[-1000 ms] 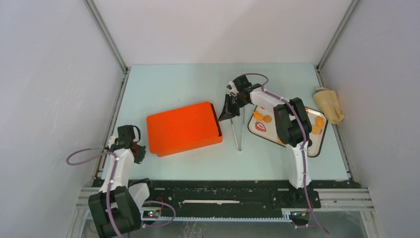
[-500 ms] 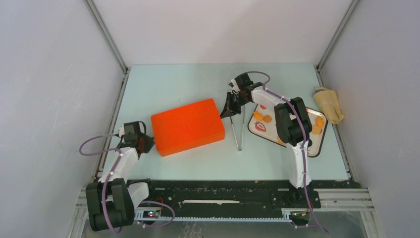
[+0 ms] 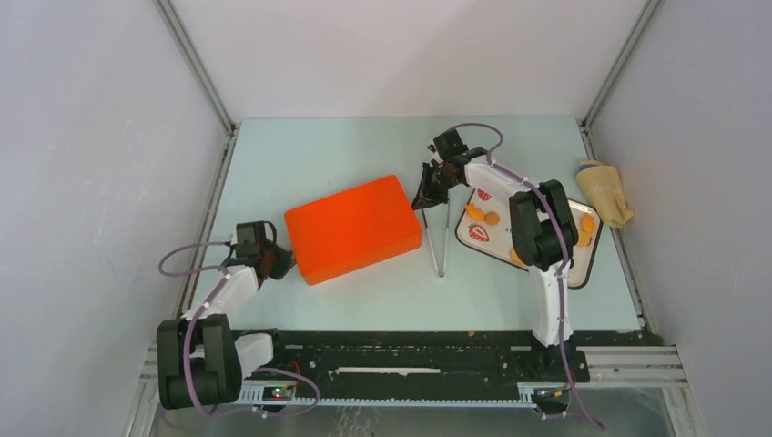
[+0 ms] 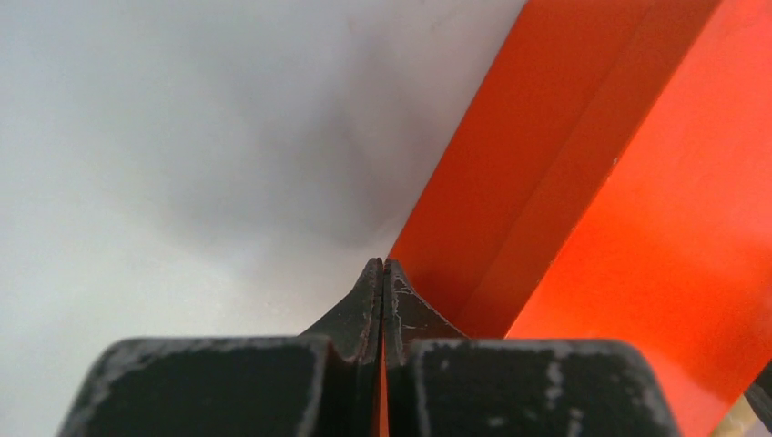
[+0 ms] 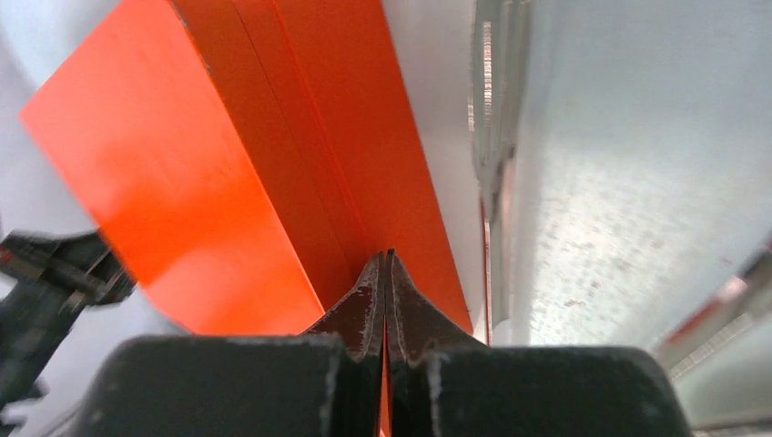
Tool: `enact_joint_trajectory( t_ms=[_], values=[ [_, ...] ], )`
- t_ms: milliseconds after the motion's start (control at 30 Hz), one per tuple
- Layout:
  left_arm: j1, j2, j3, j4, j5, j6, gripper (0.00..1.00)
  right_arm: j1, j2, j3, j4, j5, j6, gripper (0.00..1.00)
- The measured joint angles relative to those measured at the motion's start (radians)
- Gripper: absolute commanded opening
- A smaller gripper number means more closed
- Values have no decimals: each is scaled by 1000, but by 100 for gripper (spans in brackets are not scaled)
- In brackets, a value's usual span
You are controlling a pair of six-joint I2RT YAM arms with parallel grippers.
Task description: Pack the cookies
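Though near, cookies (image 3: 492, 218) apart from fingers (image 3: 426, 191).

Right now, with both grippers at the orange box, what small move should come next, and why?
Probably nudge the right gripper's shut tips up under the lid's edge to start lifting it, while the left gripper braces the opposite corner. The orange box is closed, the cookies lie on the tray, and both grippers are shut and empty at the box's ends.

No text, label, brand, number or sign can be read on anything here.
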Motion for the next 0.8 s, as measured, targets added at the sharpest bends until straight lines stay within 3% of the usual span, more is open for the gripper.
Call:
enact_joint_trajectory(
  t_ms=[267,433,633,800],
  values=[
    [-23,18,0,15,82,0,0,135,-219,-18,-73,461,-34,0],
    [-26,18,0,17,99,0,0,271,-348,86,-103,650,-99,0],
    [-26,17,0,17,100,0,0,329,-366,82,-109,698,-127,0],
    [-26,11,0,17,101,1,0,315,-325,-125,-85,680,-118,0]
  ],
)
